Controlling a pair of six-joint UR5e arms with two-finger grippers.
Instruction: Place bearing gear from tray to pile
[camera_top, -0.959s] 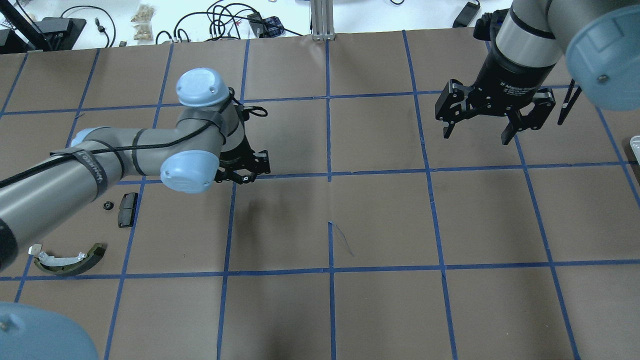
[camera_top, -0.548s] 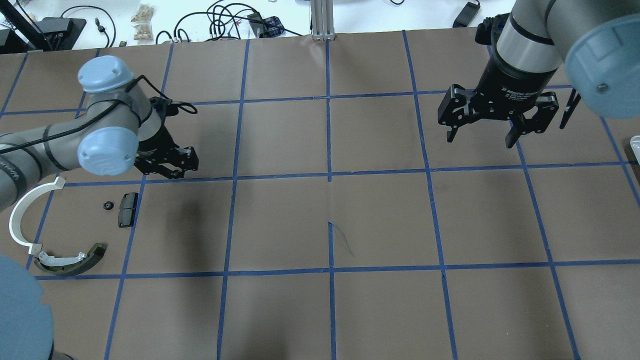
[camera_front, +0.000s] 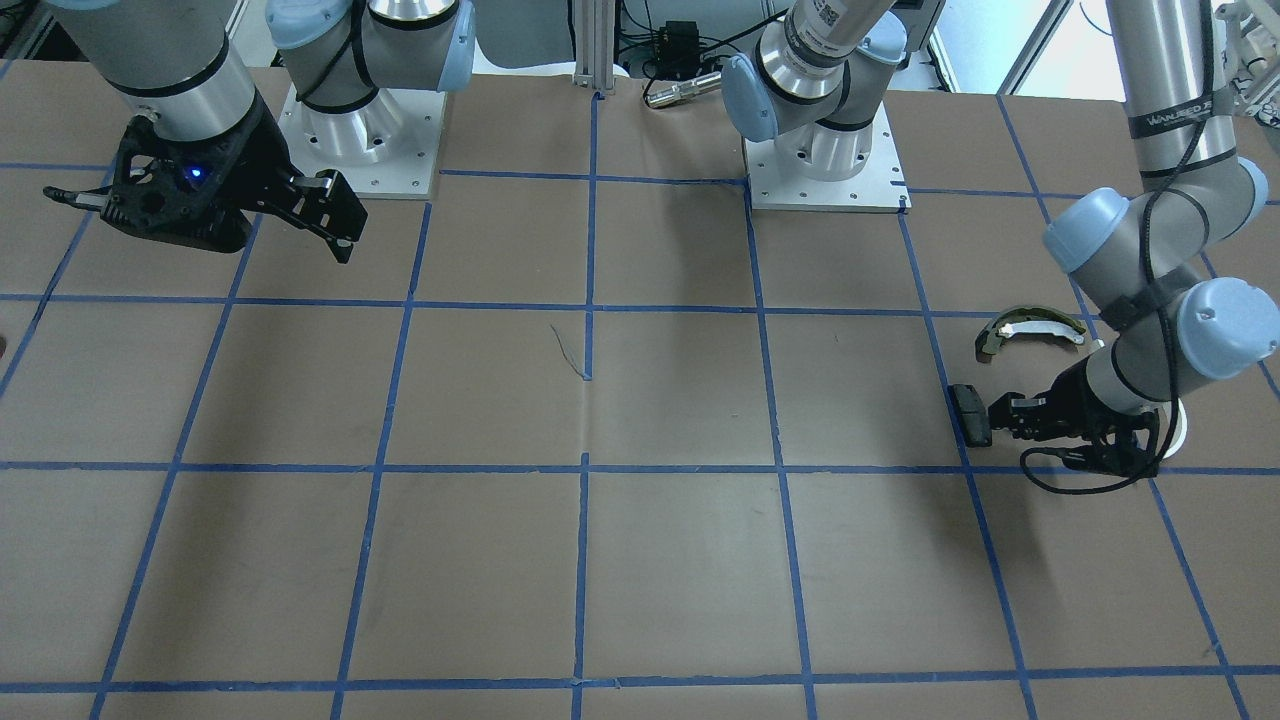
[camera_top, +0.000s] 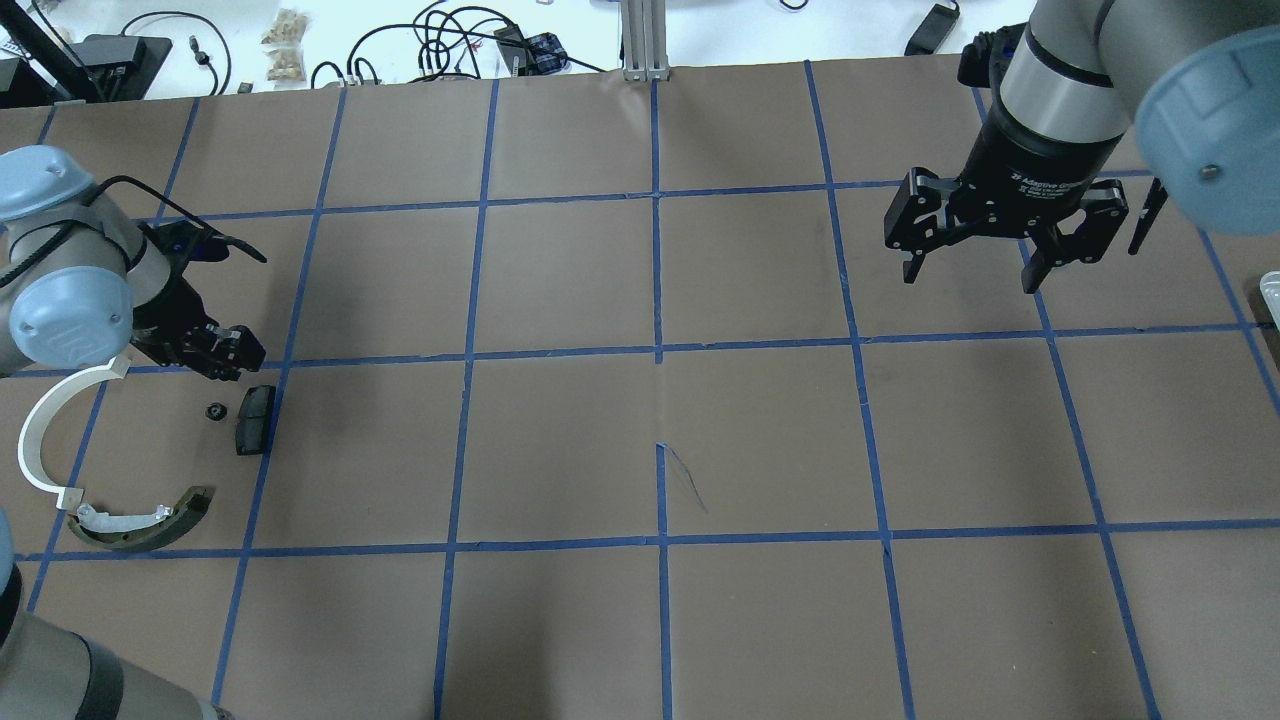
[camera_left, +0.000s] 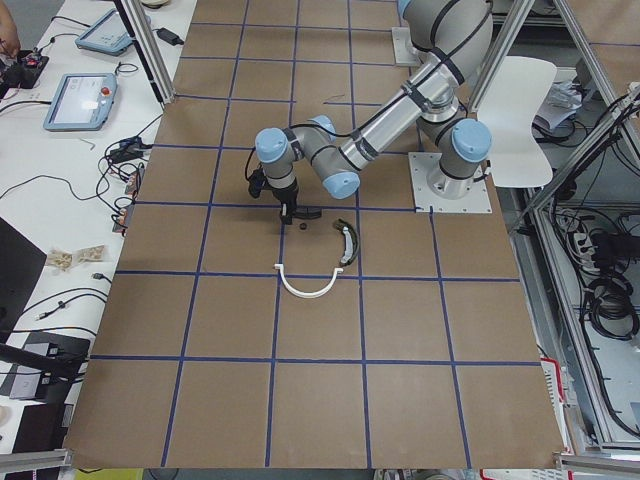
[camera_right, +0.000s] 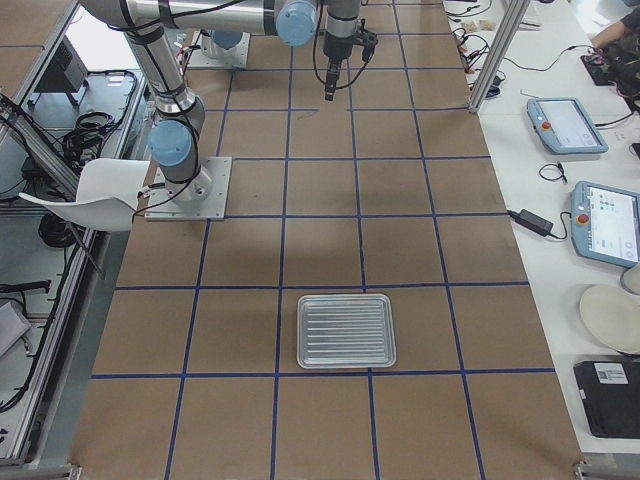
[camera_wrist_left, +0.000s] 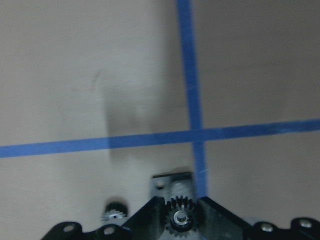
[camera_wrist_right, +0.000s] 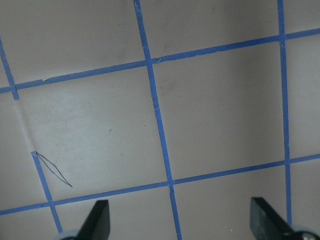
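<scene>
My left gripper (camera_top: 228, 357) is shut on a small black bearing gear (camera_wrist_left: 181, 220), which shows between the jaws in the left wrist view. It hovers just beyond the pile: a black pad (camera_top: 253, 420), a second small gear (camera_top: 214, 411), an olive-and-white shoe (camera_top: 140, 520) and a white half-ring arc (camera_top: 40, 440). From the front, the left gripper (camera_front: 1000, 412) is right beside the pad (camera_front: 970, 415). My right gripper (camera_top: 975, 265) is open and empty at the far right. The ribbed metal tray (camera_right: 346, 330) lies at the table's right end.
The brown paper table has a blue tape grid (camera_top: 658, 350). Cables and boxes (camera_top: 450, 45) lie beyond the far edge. The two arm bases (camera_front: 820, 160) stand at the robot's side. A sliver of the tray's rim (camera_top: 1270, 290) shows at the right edge.
My left arm has swung left with the gear, from the table's middle-left to just beside the pile. The white arc has come into view. The right gripper shifted slightly.
</scene>
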